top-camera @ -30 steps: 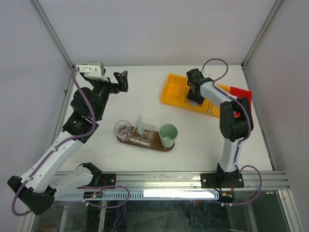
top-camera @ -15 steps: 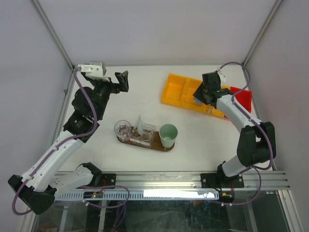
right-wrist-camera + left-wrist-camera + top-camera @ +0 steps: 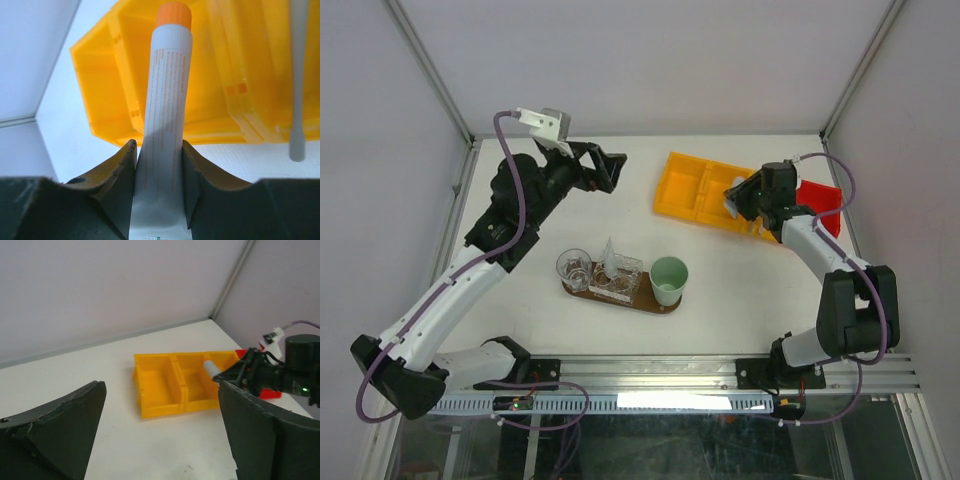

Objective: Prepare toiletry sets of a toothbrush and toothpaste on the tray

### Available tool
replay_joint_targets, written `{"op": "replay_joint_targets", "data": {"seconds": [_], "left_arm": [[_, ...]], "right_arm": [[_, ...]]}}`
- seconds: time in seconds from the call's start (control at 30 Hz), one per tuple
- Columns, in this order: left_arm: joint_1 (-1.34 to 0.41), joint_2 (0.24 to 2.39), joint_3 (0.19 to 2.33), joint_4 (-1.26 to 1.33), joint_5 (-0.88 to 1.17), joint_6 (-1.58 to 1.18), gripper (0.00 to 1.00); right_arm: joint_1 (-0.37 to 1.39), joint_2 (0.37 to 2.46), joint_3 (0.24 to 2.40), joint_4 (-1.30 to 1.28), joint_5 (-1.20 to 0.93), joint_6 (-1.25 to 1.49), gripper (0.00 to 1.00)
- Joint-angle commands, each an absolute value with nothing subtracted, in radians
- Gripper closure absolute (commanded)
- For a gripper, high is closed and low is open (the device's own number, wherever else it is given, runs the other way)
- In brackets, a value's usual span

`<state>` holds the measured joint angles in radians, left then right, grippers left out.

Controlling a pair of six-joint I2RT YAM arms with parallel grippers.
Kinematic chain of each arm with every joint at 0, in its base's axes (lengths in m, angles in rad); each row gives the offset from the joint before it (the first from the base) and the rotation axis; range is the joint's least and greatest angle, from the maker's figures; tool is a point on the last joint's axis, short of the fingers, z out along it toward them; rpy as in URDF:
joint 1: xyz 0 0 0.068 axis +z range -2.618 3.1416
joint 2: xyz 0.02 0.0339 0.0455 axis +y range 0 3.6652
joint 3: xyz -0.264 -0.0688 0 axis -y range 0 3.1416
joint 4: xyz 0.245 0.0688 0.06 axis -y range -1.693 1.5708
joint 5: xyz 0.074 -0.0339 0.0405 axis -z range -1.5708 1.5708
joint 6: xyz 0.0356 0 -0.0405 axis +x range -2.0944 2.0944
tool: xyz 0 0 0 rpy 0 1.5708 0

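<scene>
My right gripper [image 3: 740, 198] is shut on a white toothpaste tube with an orange cap [image 3: 165, 95] and holds it above the yellow bin [image 3: 700, 190]; the tube's end also shows in the left wrist view [image 3: 210, 368]. A pale grey toothbrush [image 3: 298, 75] lies in a compartment of the bin. The dark brown oval tray [image 3: 655, 304] lies at the table's middle front, carrying clear glasses [image 3: 573, 268], one with a white tube [image 3: 609, 256] standing in it. My left gripper [image 3: 605, 168] is open and empty, high over the table left of the bin.
A mint-green cup [image 3: 669, 278] stands at the tray's right end. A red bin [image 3: 819, 200] sits right of the yellow bin, which also shows in the left wrist view [image 3: 160, 385]. Frame posts stand at the back corners.
My right gripper rose out of the yellow bin with the toothpaste tube. My left arm swung right, towards the bin, still open.
</scene>
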<state>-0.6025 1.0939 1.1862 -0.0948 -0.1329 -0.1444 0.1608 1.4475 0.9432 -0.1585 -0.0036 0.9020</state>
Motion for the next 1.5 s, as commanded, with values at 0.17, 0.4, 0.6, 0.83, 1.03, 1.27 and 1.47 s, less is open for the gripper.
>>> {"op": "replay_joint_targets", "data": {"seconds": [0.17, 0.4, 0.6, 0.83, 1.03, 1.27, 1.47], "left_arm": [[-0.699, 1.248, 1.238, 0.038, 0.123, -0.593, 0.12], [-0.931, 1.434, 1.251, 0.174, -0.196, -0.604, 0.15], [-1.043, 1.580, 1.300, 0.221, -0.421, -0.508, 0.25], [-1.078, 1.729, 1.390, 0.258, -0.496, -0.395, 0.35], [-1.083, 1.796, 1.445, 0.293, -0.485, -0.357, 0.34], [-1.083, 1.883, 1.564, 0.195, -0.522, -0.403, 0.53], [-1.084, 1.931, 1.631, 0.122, -0.533, -0.437, 0.64]], "right_arm": [[0.117, 1.372, 1.001, 0.039, -0.201, 1.018, 0.62], [0.115, 1.312, 0.945, 0.060, -0.258, 1.107, 0.62], [0.111, 1.242, 0.917, 0.018, -0.249, 1.119, 0.62], [0.111, 1.240, 0.932, -0.004, -0.287, 1.106, 0.62], [0.112, 1.245, 0.948, -0.021, -0.287, 1.101, 0.62], [0.114, 1.208, 0.945, -0.021, -0.287, 1.101, 0.62], [0.115, 1.193, 0.943, -0.028, -0.287, 1.101, 0.62]]}}
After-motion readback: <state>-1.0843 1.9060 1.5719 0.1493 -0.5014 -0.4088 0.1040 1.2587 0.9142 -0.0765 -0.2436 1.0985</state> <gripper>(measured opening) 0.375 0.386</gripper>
